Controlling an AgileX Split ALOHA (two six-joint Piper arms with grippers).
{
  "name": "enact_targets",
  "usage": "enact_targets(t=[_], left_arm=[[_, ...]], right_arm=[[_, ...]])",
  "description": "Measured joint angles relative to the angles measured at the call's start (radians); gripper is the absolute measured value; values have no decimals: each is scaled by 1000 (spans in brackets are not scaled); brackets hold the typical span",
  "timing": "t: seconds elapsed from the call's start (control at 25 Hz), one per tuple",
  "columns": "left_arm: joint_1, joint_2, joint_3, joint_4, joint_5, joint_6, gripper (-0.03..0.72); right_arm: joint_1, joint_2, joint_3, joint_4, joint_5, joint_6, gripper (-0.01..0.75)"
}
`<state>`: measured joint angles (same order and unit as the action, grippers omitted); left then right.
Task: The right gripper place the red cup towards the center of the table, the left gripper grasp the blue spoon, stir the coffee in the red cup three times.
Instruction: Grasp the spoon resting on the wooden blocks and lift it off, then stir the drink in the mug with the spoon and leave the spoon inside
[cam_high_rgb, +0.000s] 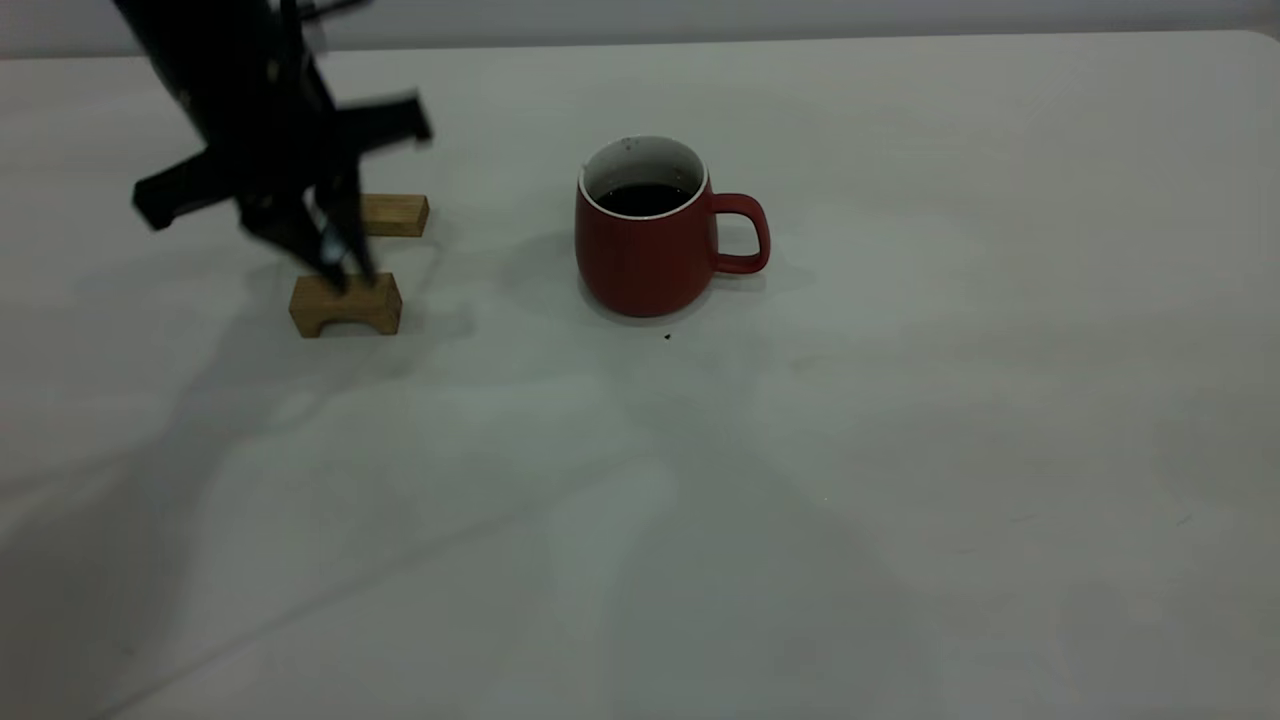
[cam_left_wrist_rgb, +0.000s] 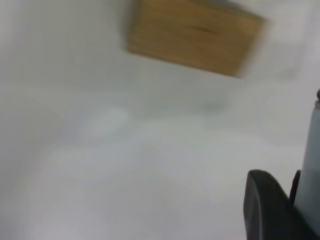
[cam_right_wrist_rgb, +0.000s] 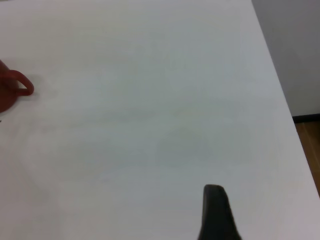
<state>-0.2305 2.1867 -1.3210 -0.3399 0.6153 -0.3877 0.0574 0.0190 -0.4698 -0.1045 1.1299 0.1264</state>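
The red cup (cam_high_rgb: 650, 250) stands upright near the table's (cam_high_rgb: 900, 450) middle, handle to the right, with dark coffee (cam_high_rgb: 645, 198) inside. My left gripper (cam_high_rgb: 338, 265) hangs low at the far left, just above the nearer wooden block. A pale blue sliver of the blue spoon (cam_high_rgb: 329, 245) shows between its fingers. In the left wrist view the spoon's handle (cam_left_wrist_rgb: 311, 165) lies against one dark finger (cam_left_wrist_rgb: 265, 207). My right gripper (cam_right_wrist_rgb: 216, 212) is far to the cup's right, out of the exterior view, with only the cup's handle (cam_right_wrist_rgb: 20, 85) at its view's edge.
Two tan wooden blocks sit at the left: a notched one (cam_high_rgb: 345, 305) in front and a plain one (cam_high_rgb: 395, 215) behind, one of them also in the left wrist view (cam_left_wrist_rgb: 195, 37). A dark speck (cam_high_rgb: 667, 337) lies before the cup. The table's right edge (cam_right_wrist_rgb: 280, 95) drops off to the floor.
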Motion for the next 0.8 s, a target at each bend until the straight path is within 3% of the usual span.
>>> enact_targets(t=[0.56, 0.68, 0.8], left_arm=[[0, -41, 0, -1097, 205, -13, 140], [0, -38, 0, -1232, 251, -15, 140], [-19, -38, 0, -1333, 207, -41, 140]], right_arm=[[0, 0, 0, 0, 0, 0, 547], [0, 0, 0, 0, 0, 0, 547], [0, 0, 0, 0, 0, 0, 547]])
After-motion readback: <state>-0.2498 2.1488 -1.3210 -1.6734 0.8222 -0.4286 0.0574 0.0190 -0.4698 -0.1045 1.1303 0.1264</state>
